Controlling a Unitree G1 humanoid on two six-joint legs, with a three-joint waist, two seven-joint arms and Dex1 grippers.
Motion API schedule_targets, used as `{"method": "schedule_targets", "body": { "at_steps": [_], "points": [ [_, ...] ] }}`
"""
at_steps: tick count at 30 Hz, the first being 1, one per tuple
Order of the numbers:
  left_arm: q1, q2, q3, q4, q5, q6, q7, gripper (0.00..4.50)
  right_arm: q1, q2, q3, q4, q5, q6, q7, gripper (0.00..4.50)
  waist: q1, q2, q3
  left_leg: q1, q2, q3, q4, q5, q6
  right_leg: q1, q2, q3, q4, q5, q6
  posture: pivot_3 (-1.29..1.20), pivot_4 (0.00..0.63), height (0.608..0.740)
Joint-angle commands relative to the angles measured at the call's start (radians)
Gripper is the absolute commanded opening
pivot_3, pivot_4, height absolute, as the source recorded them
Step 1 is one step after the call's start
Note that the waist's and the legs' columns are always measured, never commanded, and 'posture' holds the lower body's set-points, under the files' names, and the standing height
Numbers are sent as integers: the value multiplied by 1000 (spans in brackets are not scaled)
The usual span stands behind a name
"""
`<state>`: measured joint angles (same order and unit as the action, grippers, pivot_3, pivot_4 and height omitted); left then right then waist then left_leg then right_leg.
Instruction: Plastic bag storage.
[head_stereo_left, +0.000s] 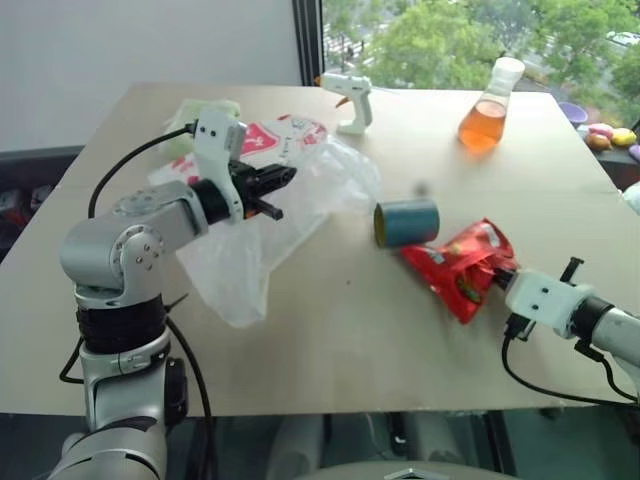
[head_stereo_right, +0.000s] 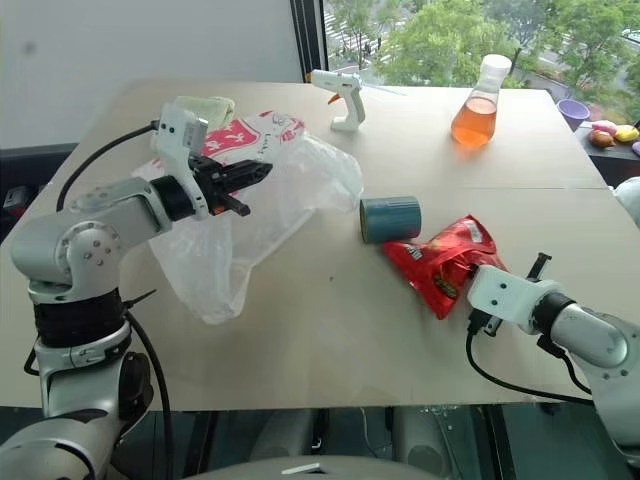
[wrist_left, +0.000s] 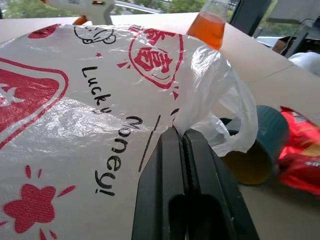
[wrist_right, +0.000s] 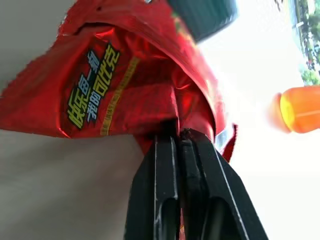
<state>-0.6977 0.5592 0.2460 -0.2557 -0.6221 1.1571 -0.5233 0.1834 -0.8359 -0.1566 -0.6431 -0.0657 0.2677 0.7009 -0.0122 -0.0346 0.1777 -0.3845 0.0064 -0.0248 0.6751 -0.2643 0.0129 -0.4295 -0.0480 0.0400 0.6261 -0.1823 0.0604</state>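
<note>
The plastic bag (head_stereo_left: 310, 195), crinkly white with red prints, lies at the table's left. Part of it is lifted off the surface by my left gripper (wrist_left: 180, 132), which is shut on a fold of the bag's edge. In the head views that gripper (head_stereo_left: 286, 180) hangs above the bag's middle, pointing right. At the right, my right gripper (wrist_right: 179, 134) is shut on the edge of a red snack packet (head_stereo_left: 462, 268), which lies on the table.
A teal cup (head_stereo_left: 407, 222) lies on its side between the bag and the packet. At the back are a white glue gun (head_stereo_left: 352, 98), a flask of orange liquid (head_stereo_left: 487, 110) and a pale green cloth (head_stereo_left: 195, 118). Fruit (head_stereo_left: 610, 138) sits off the far right edge.
</note>
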Motion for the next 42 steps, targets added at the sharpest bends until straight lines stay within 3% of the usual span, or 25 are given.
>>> {"method": "schedule_targets", "body": {
  "at_steps": [1, 5, 9, 15, 19, 25, 28, 29, 31, 38, 41, 42],
  "points": [
    [-45, 1, 26, 2, -32, 6, 15, 0, 1, 12, -75, -112, 69, 36, 21, 108, 0, 0, 0, 1, 0, 0, 0, 0, 0, 1, 0, 0, 0, 0, 0, 0, 150, 739],
    [-69, -2, 21, 22, -44, 14, 21, 0, -7, 28, -148, -254, 248, 141, 71, 108, -2, 0, 0, 1, 0, 0, 0, 0, 0, 1, 0, 0, 0, 0, 0, 0, 150, 739],
    [-73, 7, 0, 38, -52, 9, 9, 0, -107, 33, -133, -335, 412, 226, 65, 108, -2, 0, 0, 1, 0, 0, 0, 0, 0, 1, 0, 0, 0, 1, 1, 0, 150, 739],
    [-75, 43, -5, 40, -75, 40, -5, 0, -221, 29, -40, -310, 420, 262, 28, 108, 0, 0, 0, 1, 0, -1, 0, 0, 0, 1, 0, -1, 0, 0, -1, 0, 150, 739],
    [-55, 64, -15, 30, -69, 29, -12, 0, -174, -18, -106, -292, 471, 351, 62, 108, 2, 0, 0, -1, 0, -1, 0, 0, 0, 1, 0, 0, -1, 0, 0, 0, 150, 739],
    [-31, 60, -26, 27, -72, 16, -14, 0, 77, -59, -279, -402, 647, 390, 108, 2743, 8, 0, 0, -2, -1, -2, 0, 0, 0, 0, -1, -2, -1, 0, 0, 0, 150, 739],
    [-22, 61, -49, 30, -67, -4, -27, 0, 222, -117, -250, -404, 552, 276, 60, 4282, 6, 0, 0, -1, -1, -1, 0, 0, 0, 1, -1, -2, -1, -1, -1, 0, 150, 739],
    [-21, 62, -59, 31, -65, -10, -33, 0, 260, -131, -221, -404, 486, 253, 40, 4449, 5, -1, 0, -1, -1, -1, 0, 0, 0, 1, -1, -1, -1, -1, -1, 0, 150, 739],
    [-19, 72, -82, 33, -59, -25, -50, 0, 280, -149, -131, -400, 344, 230, -9, 4449, 1, -1, 0, 1, 0, 1, 0, 0, 0, 1, -1, 0, -1, -1, -1, 0, 150, 739],
    [-20, 93, -98, 28, -63, -31, -71, 0, 111, -64, 172, -206, 37, 195, -188, 4449, -1, -1, 0, 1, 0, 1, 0, 0, 0, 1, 0, 1, 0, -1, -1, 0, 150, 739],
    [-18, 102, -94, 21, -68, -26, -70, 0, 76, -34, 212, -171, 6, 164, -184, 3702, 0, -2, 0, 0, 0, 1, 0, 0, 0, 0, 0, 1, -1, -1, -1, 0, 150, 739],
    [-16, 105, -92, 20, -69, -25, -70, 0, 69, -23, 212, -176, 10, 162, -179, 3142, 1, -2, 0, -1, -1, 1, 0, 0, 0, 0, -1, 1, -1, -1, -1, 0, 150, 739]
  ]
}}
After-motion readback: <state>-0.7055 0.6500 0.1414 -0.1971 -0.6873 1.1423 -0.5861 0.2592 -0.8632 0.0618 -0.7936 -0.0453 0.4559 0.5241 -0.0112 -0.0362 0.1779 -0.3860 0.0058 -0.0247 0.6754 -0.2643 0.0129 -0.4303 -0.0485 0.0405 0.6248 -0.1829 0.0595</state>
